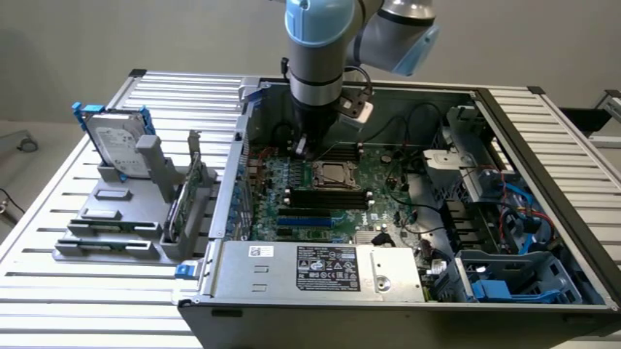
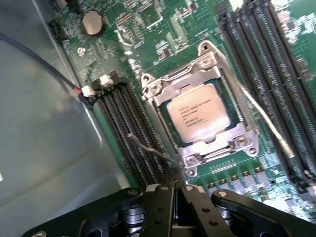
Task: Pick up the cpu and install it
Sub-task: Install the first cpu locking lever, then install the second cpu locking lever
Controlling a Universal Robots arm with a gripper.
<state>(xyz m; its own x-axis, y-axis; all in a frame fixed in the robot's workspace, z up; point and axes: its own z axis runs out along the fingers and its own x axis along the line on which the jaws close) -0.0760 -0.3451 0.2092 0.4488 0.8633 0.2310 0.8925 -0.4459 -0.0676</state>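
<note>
The ribbed metal table carries an open computer case lying on its side. Inside it, the green motherboard faces up, with long black memory slots on either side of the processor socket. At the near end of the case sits the grey power supply with its label, and at the exterior view's right there is a drive cage with blue plastic parts. On the table at the exterior view's left a grey rack holds a silver hard drive with blue brackets, standing on edge.

The arm reaches down into the case, and the gripper hangs just above the board, just beside the socket on the exterior view's left.

In the wrist view the gripper has its two black fingers pressed together with nothing between them. A thin wire lever of the socket runs right up to their tips.

The cpu lies flat in the socket, framed by the silver metal bracket. It is a small square chip with a pale silver-grey metal top bearing lines of fine printed text, too small to read. The gripper is near it but not touching it
</note>
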